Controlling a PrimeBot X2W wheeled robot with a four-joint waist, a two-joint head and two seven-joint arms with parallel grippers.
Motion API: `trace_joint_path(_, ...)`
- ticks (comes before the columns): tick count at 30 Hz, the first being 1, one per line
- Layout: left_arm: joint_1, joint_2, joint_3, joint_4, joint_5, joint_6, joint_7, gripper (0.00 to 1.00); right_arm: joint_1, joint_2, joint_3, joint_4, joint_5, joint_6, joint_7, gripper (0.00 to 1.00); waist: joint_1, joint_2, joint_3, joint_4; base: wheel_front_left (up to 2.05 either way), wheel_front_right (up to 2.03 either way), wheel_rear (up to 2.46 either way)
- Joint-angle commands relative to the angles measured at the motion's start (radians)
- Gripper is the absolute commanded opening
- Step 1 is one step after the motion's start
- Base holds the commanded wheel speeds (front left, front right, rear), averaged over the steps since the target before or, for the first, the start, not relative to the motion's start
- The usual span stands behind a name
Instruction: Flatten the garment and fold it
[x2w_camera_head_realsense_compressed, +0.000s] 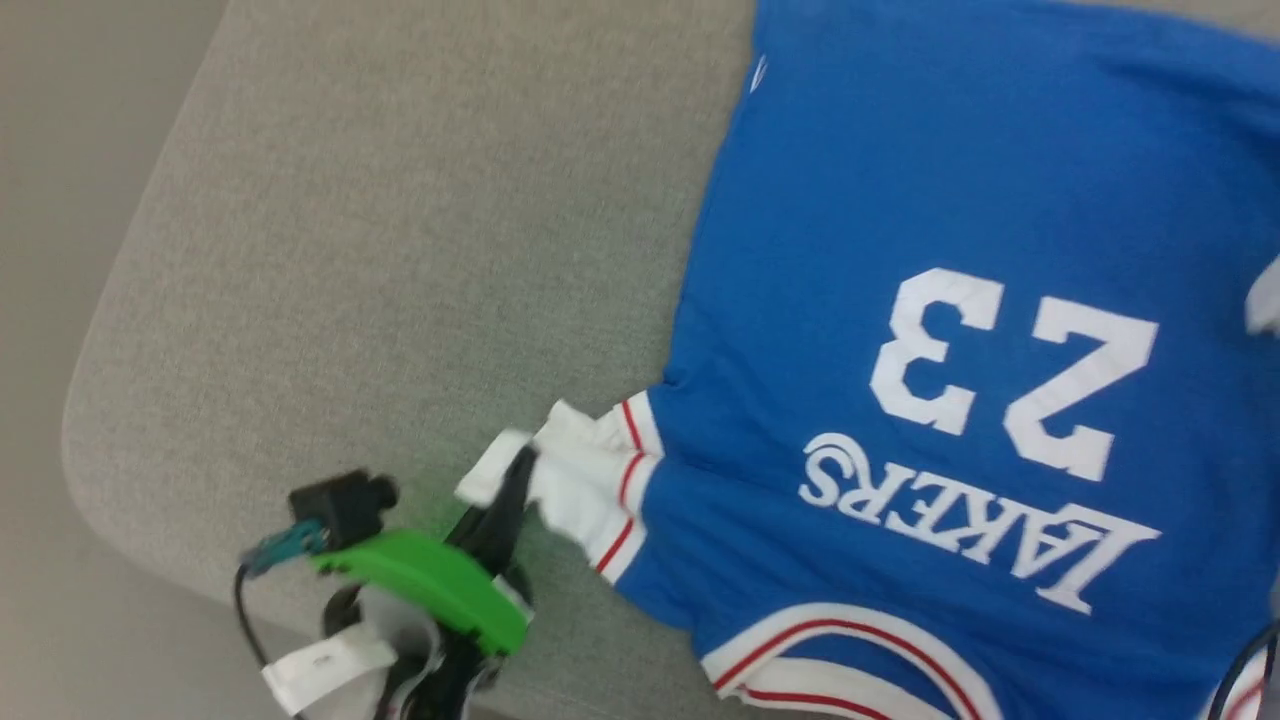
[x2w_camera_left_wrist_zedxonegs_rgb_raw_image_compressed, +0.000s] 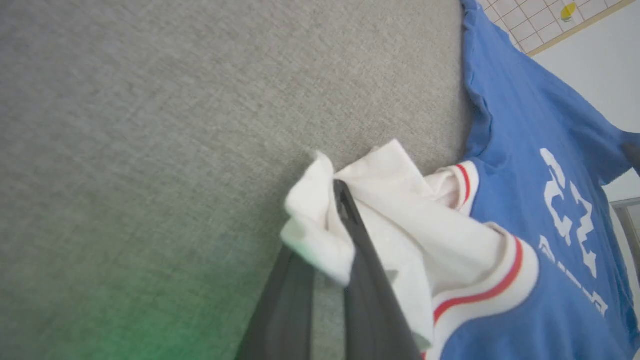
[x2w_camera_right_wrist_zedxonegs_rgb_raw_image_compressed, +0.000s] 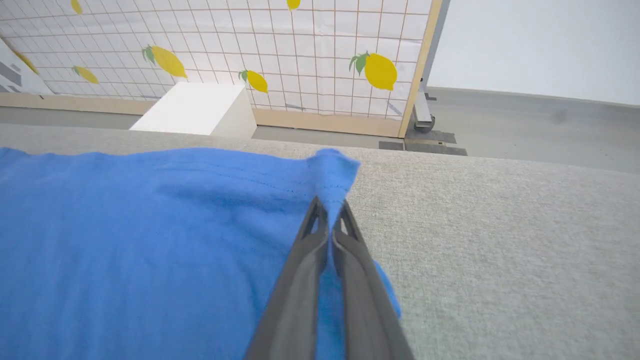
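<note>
The garment (x2w_camera_head_realsense_compressed: 900, 250), a bright blue jersey with white number 23 and lettering, lies face up on the grey padded table (x2w_camera_head_realsense_compressed: 400, 250), its collar nearest me. My left gripper (x2w_camera_head_realsense_compressed: 515, 470) is shut on the end of its white sleeve (x2w_camera_head_realsense_compressed: 570, 470), at the jersey's left side. In the left wrist view the dark fingers (x2w_camera_left_wrist_zedxonegs_rgb_raw_image_compressed: 360, 250) pinch the bunched white sleeve (x2w_camera_left_wrist_zedxonegs_rgb_raw_image_compressed: 400, 210) just above the table. In the right wrist view my right gripper (x2w_camera_right_wrist_zedxonegs_rgb_raw_image_compressed: 330, 210) is shut on a raised blue corner of the garment (x2w_camera_right_wrist_zedxonegs_rgb_raw_image_compressed: 332, 170) at its edge.
The table's rounded near-left corner (x2w_camera_head_realsense_compressed: 90, 420) drops to the floor. Beyond the table's far edge stand a white box (x2w_camera_right_wrist_zedxonegs_rgb_raw_image_compressed: 195, 107) and a tiled panel with lemon prints (x2w_camera_right_wrist_zedxonegs_rgb_raw_image_compressed: 300, 50). Bare grey cloth surface lies to the right of the garment in the right wrist view.
</note>
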Motion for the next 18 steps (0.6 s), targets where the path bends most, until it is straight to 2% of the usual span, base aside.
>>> trace_joint_path(1,0.055,0.027,0.010,0.021,0.003,0.031,0.016,0.00,0.048,0.001,0.010,-0.008,0.013,-0.002,-0.048,0.00,0.0000,0.0000,-0.164,-0.124,0.00,0.00,0.00)
trace_joint_path(5,0.114,0.055,0.024,-0.016,0.005,0.069,0.034,0.00,0.187,0.021,0.018,-0.028,0.033,-0.002,-0.149,0.00,0.0000,0.0000,-0.250,-0.175,0.00,0.00,0.00)
trace_joint_path(8,0.153,0.072,0.034,-0.045,0.004,0.095,0.047,0.00,0.284,0.039,0.010,-0.044,0.044,-0.002,-0.165,0.00,0.0000,0.0000,-0.297,-0.207,0.00,0.00,0.00)
trace_joint_path(14,0.221,0.098,0.047,-0.105,0.002,0.135,0.071,0.00,0.451,0.085,-0.042,-0.087,0.068,-0.002,-0.088,0.00,0.0000,0.0000,-0.351,-0.260,0.00,0.00,0.00)
trace_joint_path(18,0.247,0.109,0.048,-0.130,0.002,0.151,0.083,0.00,0.531,0.104,-0.090,-0.097,0.092,-0.002,0.045,0.00,0.0000,0.0000,-0.365,-0.281,0.00,0.00,0.00)
